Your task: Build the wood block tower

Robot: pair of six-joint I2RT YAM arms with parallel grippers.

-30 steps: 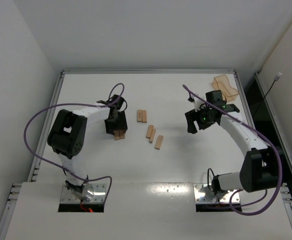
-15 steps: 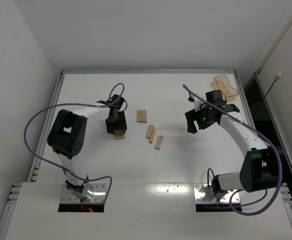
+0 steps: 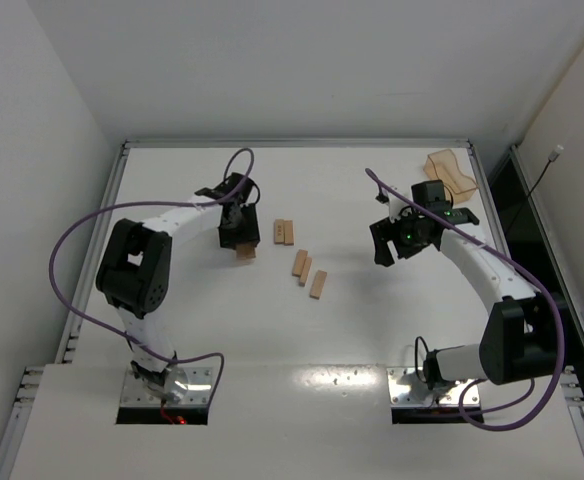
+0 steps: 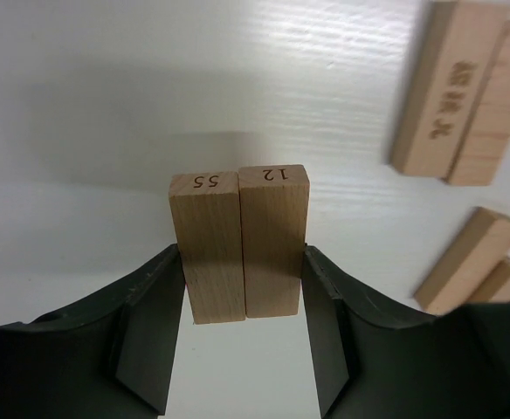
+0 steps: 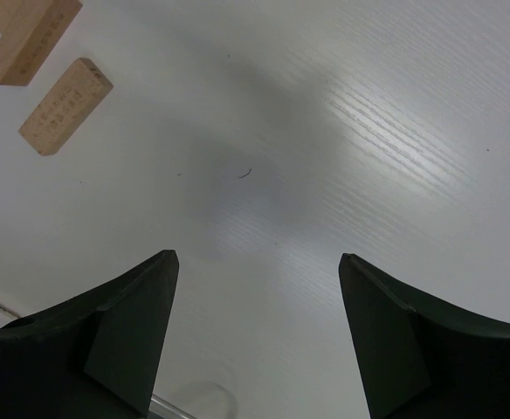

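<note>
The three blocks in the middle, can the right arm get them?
Probably yes. The right gripper hangs open and empty off to one side of the three loose blocks, with only white table between them and nothing standing in the way.

A: Bright, even light from overhead; the white worktop (image 3: pixel 372 330) glares near its front edge.
B: Soft grey shadows lie below both wrist cameras. The left hand looks slightly blurred, perhaps.
</note>
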